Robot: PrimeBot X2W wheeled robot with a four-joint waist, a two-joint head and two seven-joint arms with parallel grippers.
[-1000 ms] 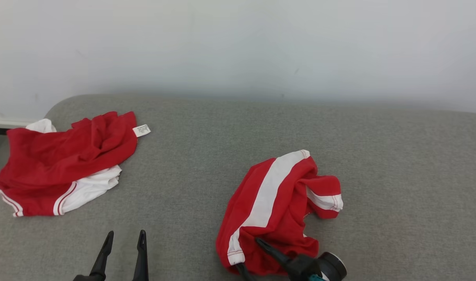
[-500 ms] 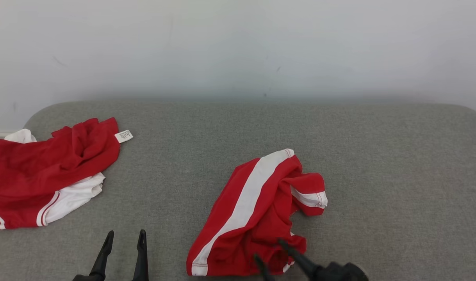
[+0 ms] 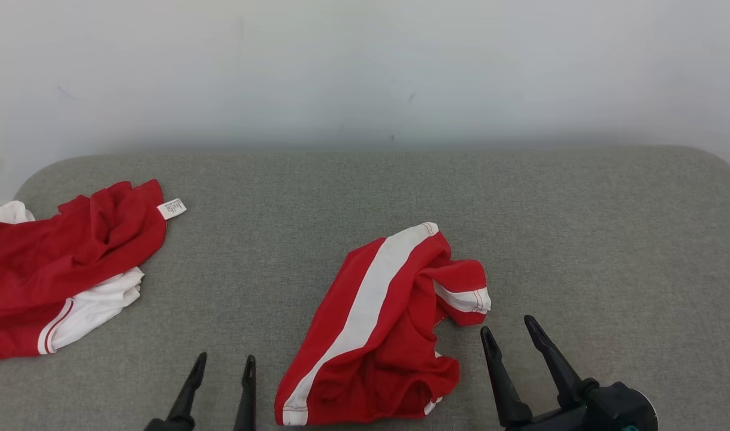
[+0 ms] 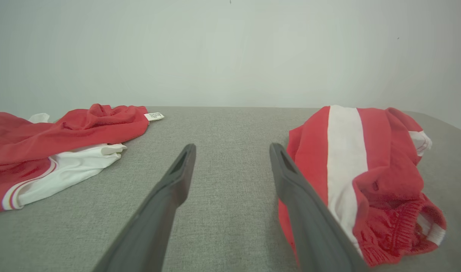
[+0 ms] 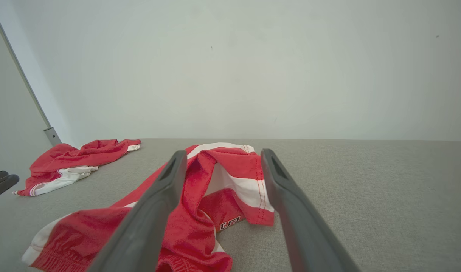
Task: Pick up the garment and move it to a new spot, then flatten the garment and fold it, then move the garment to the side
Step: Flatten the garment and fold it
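Note:
A crumpled red garment [image 3: 388, 323] with a wide white stripe lies on the grey padded surface [image 3: 580, 239], near its front middle. My right gripper [image 3: 507, 324] stands open just to the right of it, apart from the cloth, with nothing between its fingers. In the right wrist view the garment [image 5: 234, 189] lies just beyond and below the open right gripper [image 5: 223, 152]. My left gripper [image 3: 226, 357] is open and empty to the garment's left. The left wrist view shows the left gripper [image 4: 233, 146] over bare fabric, with the garment [image 4: 381, 158] beside its right finger.
A second red and white garment [image 3: 65, 263] with a white label lies at the far left, also seen as the second garment [image 4: 64, 139] and second garment [image 5: 79, 158]. A pale wall rises behind the surface. A metal post [image 5: 48, 132] stands past the left end.
The head camera has shifted. My right gripper has drawn back from the garment's near edge to its right side. The garment's lower part has spread out to the left and lies free.

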